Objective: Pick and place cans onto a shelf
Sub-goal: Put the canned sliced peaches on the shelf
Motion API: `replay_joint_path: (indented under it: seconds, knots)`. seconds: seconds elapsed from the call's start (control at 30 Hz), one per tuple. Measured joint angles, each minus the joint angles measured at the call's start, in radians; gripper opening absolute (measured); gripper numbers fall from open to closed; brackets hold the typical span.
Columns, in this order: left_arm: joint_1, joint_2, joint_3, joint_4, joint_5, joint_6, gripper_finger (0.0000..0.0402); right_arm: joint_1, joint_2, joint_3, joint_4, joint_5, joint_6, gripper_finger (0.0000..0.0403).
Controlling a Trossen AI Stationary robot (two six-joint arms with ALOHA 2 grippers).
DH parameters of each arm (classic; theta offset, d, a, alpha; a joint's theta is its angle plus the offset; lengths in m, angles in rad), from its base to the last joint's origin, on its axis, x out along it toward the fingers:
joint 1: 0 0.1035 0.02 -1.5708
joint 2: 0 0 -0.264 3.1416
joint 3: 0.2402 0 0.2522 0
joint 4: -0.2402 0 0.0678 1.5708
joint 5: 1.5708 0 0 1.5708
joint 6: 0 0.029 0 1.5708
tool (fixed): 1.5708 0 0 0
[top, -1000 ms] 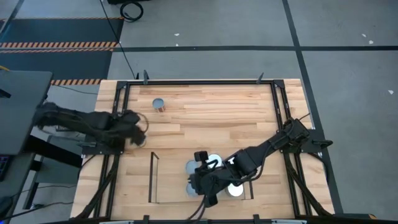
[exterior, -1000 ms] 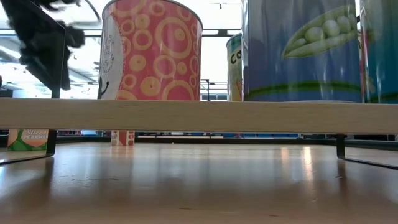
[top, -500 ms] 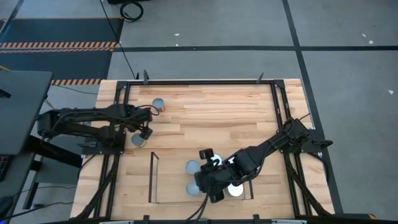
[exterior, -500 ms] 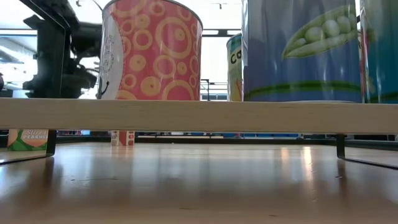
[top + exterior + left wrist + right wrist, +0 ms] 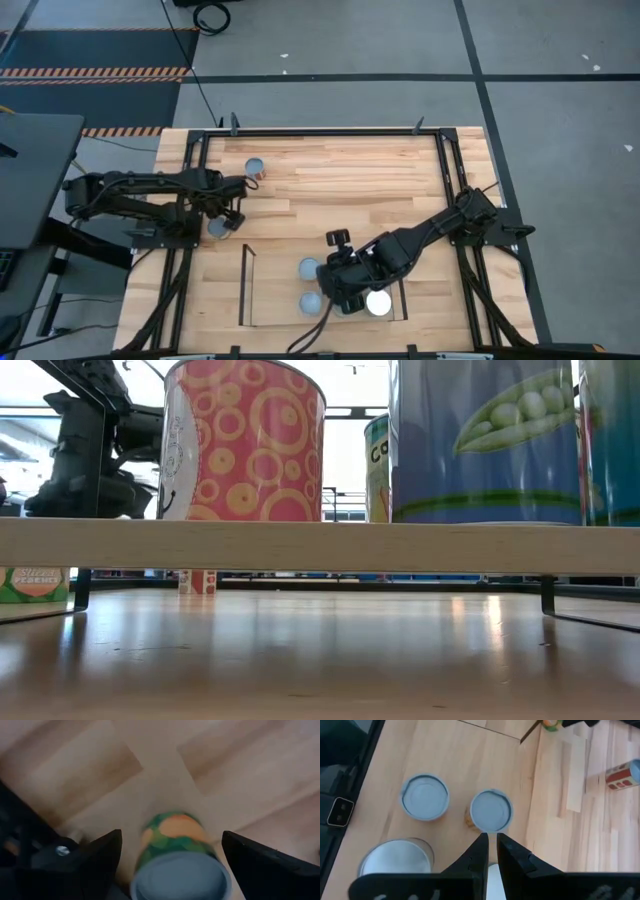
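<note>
A green-and-orange can point(image 5: 180, 865) with a grey-blue top stands upright on the table, left of the shelf point(image 5: 247, 285); it also shows in the high view point(image 5: 217, 228). My left gripper point(image 5: 172, 855) is open above it, one finger on each side, with a gap to each. My right gripper point(image 5: 491, 839) is shut and empty, above the shelf point(image 5: 530, 734) beside two grey-blue-topped cans point(image 5: 491, 810) point(image 5: 425, 797) and a silver-topped can point(image 5: 395, 862). A red-sided can point(image 5: 256, 168) stands at the far left. The low view shows a red-ringed can point(image 5: 245, 440) and a pea can point(image 5: 480, 440) on the shelf.
A black frame point(image 5: 320, 131) edges the table. The shelf's thin dark rails point(image 5: 246, 250) rise beside the cans, and its wooden front board point(image 5: 320, 545) crosses the low view. Bare wood lies between the far can and the shelf point(image 5: 350, 190).
My left gripper has come down over the green-and-orange can, which still stands on the table. My right gripper has shifted a little toward the table's right over the shelf, covering a silver-topped can that showed before.
</note>
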Motion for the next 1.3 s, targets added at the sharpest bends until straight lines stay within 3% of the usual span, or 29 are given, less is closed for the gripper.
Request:
replay_joint_path:
  seconds: [0.43, 0.67, 1.13, 1.3]
  knots:
    - [0.003, 0.0, 0.003, -0.018, 0.172, 0.119, 0.035, 0.0, 0.0, 0.0, -0.003, 0.0, 0.064, 0.0044]
    - [-0.02, 0.001, 0.004, -0.014, 0.152, 0.074, 0.035, -0.003, 0.0, 0.0, -0.003, 0.0, 0.087, 0.0044]
    - [-0.258, 0.001, 0.005, -0.001, 0.069, -0.169, 0.0346, -0.011, 0.0, 0.0, -0.005, 0.003, 0.076, 0.0044]
    - [-0.273, 0.0, 0.002, -0.009, 0.015, -0.193, 0.0308, -0.011, 0.0, 0.0, -0.008, 0.002, 0.076, 0.0044]
